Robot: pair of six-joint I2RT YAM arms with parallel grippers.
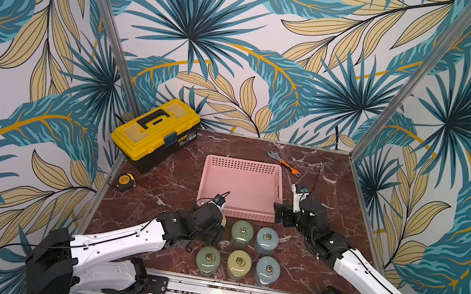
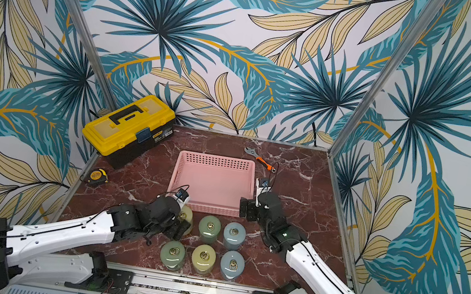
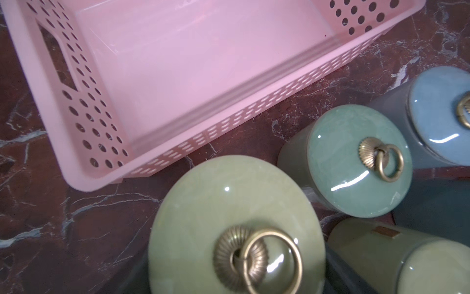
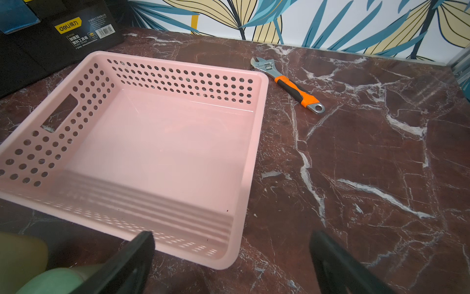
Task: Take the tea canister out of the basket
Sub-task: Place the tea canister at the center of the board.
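The pink basket [image 1: 244,165] stands mid-table with nothing in it; its bare floor and perforated wall [image 4: 178,81] also show in the right wrist view. A yellow-green tea canister [image 3: 203,203] with a brass ring is held in the air just outside the basket's front left corner [image 3: 84,178]. My left gripper [image 1: 219,230] is around it, a dark finger [image 3: 340,277] against each side. In a top view the arm hides most of that canister [image 2: 187,215]. My right gripper [image 4: 231,259] hovers open and holding nothing at the basket's front right corner.
Several more canisters stand in two rows in front of the basket: green [image 1: 242,233], blue [image 1: 266,240], and three nearer ones [image 1: 239,265]. A yellow toolbox [image 1: 155,128] sits back left, a tape measure [image 1: 126,181] at the left, a wrench [image 1: 284,163] back right.
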